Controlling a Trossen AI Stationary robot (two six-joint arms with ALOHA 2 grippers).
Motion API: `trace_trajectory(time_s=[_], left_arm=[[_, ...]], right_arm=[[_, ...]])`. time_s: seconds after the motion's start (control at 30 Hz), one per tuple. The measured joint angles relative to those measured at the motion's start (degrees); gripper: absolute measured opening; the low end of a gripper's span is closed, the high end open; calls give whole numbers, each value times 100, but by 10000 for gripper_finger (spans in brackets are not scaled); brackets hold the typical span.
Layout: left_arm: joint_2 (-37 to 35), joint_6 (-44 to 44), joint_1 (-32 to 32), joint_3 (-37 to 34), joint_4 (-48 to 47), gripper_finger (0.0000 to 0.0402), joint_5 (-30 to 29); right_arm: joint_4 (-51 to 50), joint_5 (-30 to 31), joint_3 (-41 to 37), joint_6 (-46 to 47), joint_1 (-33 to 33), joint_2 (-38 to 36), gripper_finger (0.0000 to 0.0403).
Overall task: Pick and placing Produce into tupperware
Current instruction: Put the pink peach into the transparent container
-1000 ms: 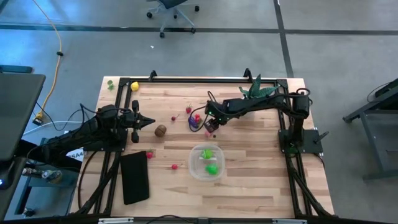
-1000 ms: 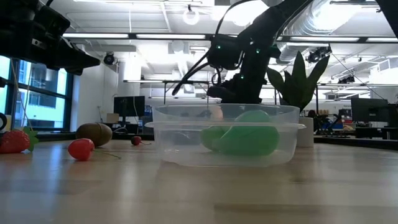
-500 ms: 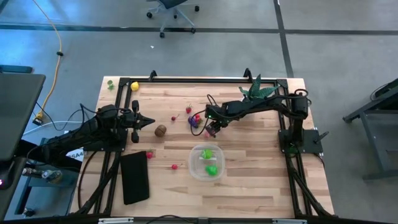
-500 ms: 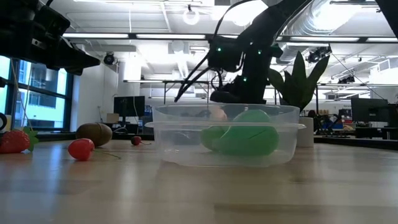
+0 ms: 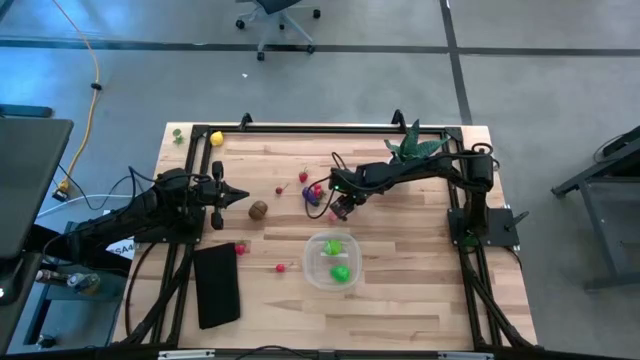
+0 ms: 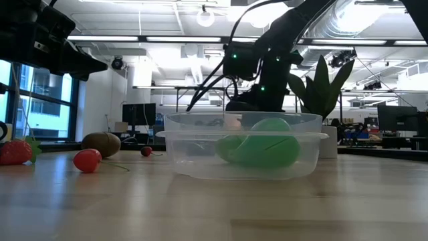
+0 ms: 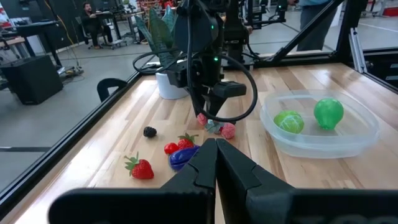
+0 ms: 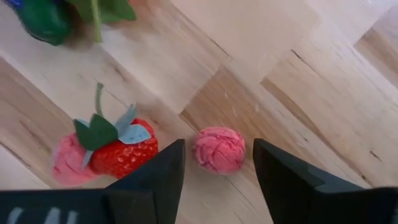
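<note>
Right gripper [image 8: 216, 163] is held low over the table [image 5: 400, 300], just beyond the tupperware [image 5: 332, 261] on the plant [image 5: 412, 146] side. Its fingers [image 8: 155, 177] are seen spread apart, with a pink raspberry [image 8: 219, 149] lying on the wood between them; contact with it cannot be told. A strawberry [image 8: 121, 149] with green leaves is lying just beside that raspberry, touching a second pink piece [image 8: 65, 163].

The tupperware is set on the table near its middle; two bright green pieces [image 7: 328, 112] [image 7: 288, 121] are contained in it.

Other produce is scattered on the far side of the tupperware from the right arm's base: a purple piece [image 7: 181, 157], a strawberry [image 7: 141, 168], small red pieces [image 5: 240, 248], a brown kiwi [image 5: 259, 210]. A yellow piece [image 5: 216, 139] is seen at the table's corner, well apart.

Left gripper [image 7: 214, 149] is held above the table near the kiwi, its fingers pressed together, nothing between them. A flat black rectangle [image 5: 217, 284] is laid beside the tupperware, on the left arm's side.
</note>
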Motion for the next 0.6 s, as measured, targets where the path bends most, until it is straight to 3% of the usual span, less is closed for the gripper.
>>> trace_trajectory(time_s=[0.6], left_arm=[[0,0,2,0,0,1,0]], right_arm=[[2,-134,1,-50,-2,0,113]])
